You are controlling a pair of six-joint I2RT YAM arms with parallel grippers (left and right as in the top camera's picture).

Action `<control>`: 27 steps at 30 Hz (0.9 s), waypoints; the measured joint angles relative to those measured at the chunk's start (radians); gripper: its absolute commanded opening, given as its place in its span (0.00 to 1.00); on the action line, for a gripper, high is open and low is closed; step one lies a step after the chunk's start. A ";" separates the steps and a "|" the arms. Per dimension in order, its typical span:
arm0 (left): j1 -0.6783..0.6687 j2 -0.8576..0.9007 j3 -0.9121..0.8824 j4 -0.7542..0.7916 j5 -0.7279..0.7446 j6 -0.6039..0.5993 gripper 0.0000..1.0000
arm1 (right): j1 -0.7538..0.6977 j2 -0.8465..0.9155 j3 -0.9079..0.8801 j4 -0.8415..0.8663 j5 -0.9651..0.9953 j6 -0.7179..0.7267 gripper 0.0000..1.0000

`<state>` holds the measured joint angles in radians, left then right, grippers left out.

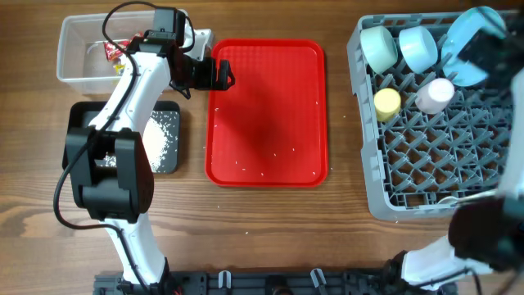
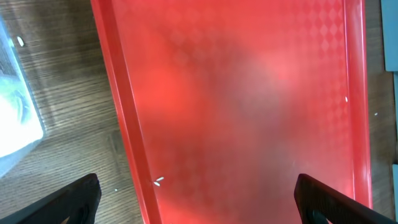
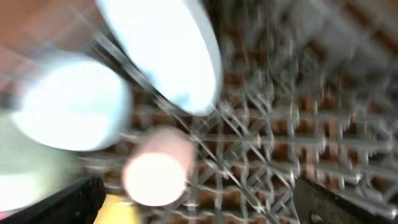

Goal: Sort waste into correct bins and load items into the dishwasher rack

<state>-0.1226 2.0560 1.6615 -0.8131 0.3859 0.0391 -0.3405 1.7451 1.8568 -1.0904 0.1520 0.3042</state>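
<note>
My left gripper [image 1: 218, 74] hangs open and empty over the left edge of the flat red tray [image 1: 266, 111]. Its wrist view shows open jaws [image 2: 196, 208] above the tray with loose rice grains [image 2: 158, 182]. The clear tub [image 1: 82, 49] holds red and yellow wrappers [image 1: 115, 51]. The black tray [image 1: 168, 160] holds a heap of rice [image 1: 164, 135]. The grey dishwasher rack [image 1: 426, 156] holds two light-blue bowls [image 1: 379, 47], [image 1: 417, 45], a plate [image 1: 468, 37], a yellow cup [image 1: 386, 101] and a pink cup [image 1: 434, 94]. My right gripper [image 1: 483, 59] is open above the rack, near the plate [image 3: 168, 50] and the pink cup [image 3: 155, 174].
A few rice grains [image 1: 262, 170] lie scattered on the red tray. The left arm's body covers part of the black tray. The right arm reaches from the front right corner over the rack's right side. Bare wooden table lies between the red tray and the rack.
</note>
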 measured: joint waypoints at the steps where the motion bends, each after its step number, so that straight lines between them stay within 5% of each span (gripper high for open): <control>1: 0.000 0.000 0.000 0.000 0.000 0.000 1.00 | 0.000 -0.063 0.054 -0.035 -0.060 -0.019 1.00; 6: 0.000 0.000 0.000 0.000 0.000 0.000 1.00 | 0.000 -0.360 0.122 -0.240 -0.272 -0.076 1.00; 11: 0.000 0.000 0.000 0.000 0.000 0.000 1.00 | 0.000 -0.404 0.118 -0.332 -0.309 0.214 1.00; 16: 0.000 0.000 0.000 0.000 0.000 0.000 1.00 | 0.000 -0.404 0.114 -0.413 -0.297 0.134 1.00; 20: 0.000 0.000 0.000 0.001 0.000 0.000 1.00 | 0.000 -0.469 -0.017 -0.122 -0.287 -0.101 1.00; 23: 0.000 0.000 -0.002 -0.002 -0.001 0.000 1.00 | 0.001 -0.813 -0.531 0.390 -0.345 -0.251 1.00; 27: 0.000 0.000 -0.003 0.001 -0.001 0.000 1.00 | 0.046 -1.170 -1.081 0.659 -0.420 -0.303 1.00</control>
<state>-0.1226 2.0560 1.6585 -0.8120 0.3847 0.0391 -0.2943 0.5747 0.7757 -0.4316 -0.2684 0.0013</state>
